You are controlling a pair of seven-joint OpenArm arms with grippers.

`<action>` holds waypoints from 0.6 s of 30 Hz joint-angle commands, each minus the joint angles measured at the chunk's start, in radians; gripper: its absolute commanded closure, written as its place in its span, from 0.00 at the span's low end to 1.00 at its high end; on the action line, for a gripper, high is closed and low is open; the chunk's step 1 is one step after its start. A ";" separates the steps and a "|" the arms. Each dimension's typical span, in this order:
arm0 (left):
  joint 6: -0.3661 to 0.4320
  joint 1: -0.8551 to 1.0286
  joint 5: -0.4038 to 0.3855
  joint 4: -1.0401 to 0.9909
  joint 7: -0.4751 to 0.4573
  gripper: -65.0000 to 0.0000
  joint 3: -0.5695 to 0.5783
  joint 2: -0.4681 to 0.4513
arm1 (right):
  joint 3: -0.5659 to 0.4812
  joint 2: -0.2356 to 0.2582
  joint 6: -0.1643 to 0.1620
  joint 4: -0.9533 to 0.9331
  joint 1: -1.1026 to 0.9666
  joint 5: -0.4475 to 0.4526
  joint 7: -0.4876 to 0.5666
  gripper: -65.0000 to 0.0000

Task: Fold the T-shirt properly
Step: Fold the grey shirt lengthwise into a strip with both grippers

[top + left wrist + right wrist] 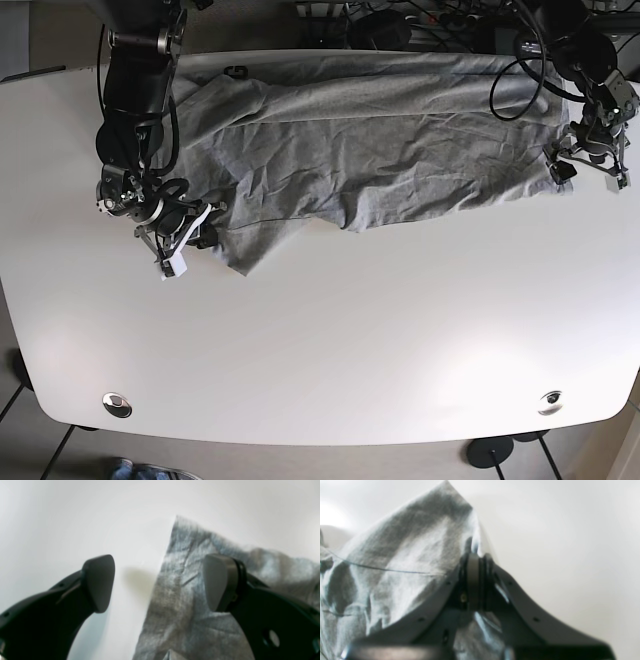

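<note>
Left gripper (pixel 160 582) jaws spread wide over grey T-shirt (pixel 185 610) edge, white table (pixel 75 517) beneath

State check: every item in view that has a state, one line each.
T-shirt: partly folded, wrinkled, spread across the table's far side.
Right end effector: shut on the T-shirt's edge.
Left end effector: open, straddling the T-shirt's edge, not gripping.
Table: bare white in front of the T-shirt.

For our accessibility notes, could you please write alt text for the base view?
A grey T-shirt lies spread and wrinkled across the far half of a white table. The right hand grips its edge; the left hand is at the opposite end.
</note>
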 commanded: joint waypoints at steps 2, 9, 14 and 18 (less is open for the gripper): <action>-0.094 -0.049 -0.014 -0.066 -0.020 0.21 0.008 -0.019 | 0.001 0.008 0.003 0.019 0.018 0.003 -0.006 0.97; -0.101 -0.089 -0.014 -0.128 -0.020 0.88 0.103 -0.048 | 0.003 0.006 0.003 0.020 0.016 0.003 -0.004 0.97; -0.101 -0.112 -0.014 -0.089 -0.020 1.00 0.102 -0.048 | 0.003 0.006 0.001 0.037 0.022 0.003 -0.003 0.97; -0.102 -0.150 -0.014 0.000 -0.017 1.00 0.108 -0.048 | 0.003 0.006 -0.047 0.103 0.053 0.003 -0.003 0.97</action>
